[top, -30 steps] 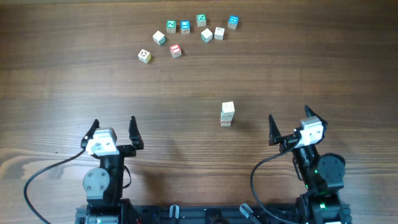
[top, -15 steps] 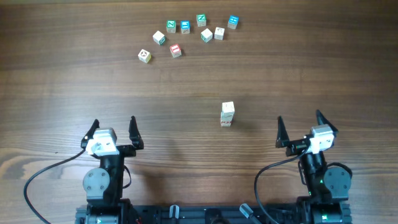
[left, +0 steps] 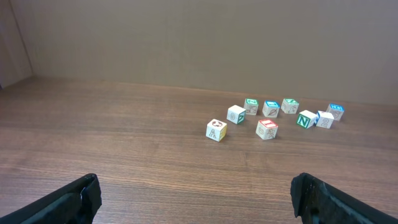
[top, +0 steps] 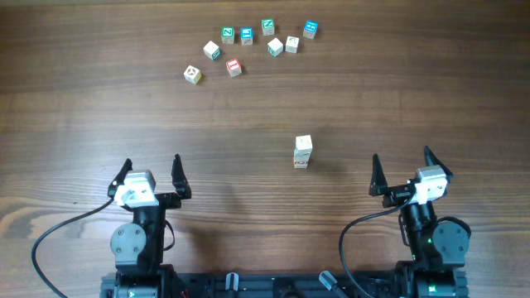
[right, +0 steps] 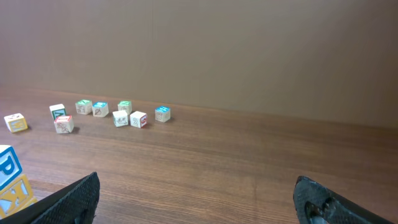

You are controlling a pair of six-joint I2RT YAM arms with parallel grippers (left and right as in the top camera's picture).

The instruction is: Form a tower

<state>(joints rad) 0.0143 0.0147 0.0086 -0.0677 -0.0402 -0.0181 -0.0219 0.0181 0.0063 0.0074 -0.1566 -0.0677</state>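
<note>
The tower (top: 303,152), a narrow stack of pale letter cubes with a white top, stands alone at the table's middle, slightly right of centre. In the right wrist view only its edge shows at the far left, as the tower (right: 9,182) with a blue-letter cube over a yellow one. My right gripper (top: 402,162) is open and empty, to the right of the tower and nearer the front edge. My left gripper (top: 151,165) is open and empty too, far to the tower's left. Bare wood lies between both pairs of fingers (left: 196,194) (right: 196,194).
Several loose cubes (top: 248,45) with green, blue and red faces lie scattered at the far side of the table; they also show as loose cubes (left: 273,115) and loose cubes (right: 99,115) in the wrist views. A brown wall stands behind them.
My right gripper has drawn back to the right and toward the front edge, away from the tower, and squared up. The left arm and the tower have not moved.
</note>
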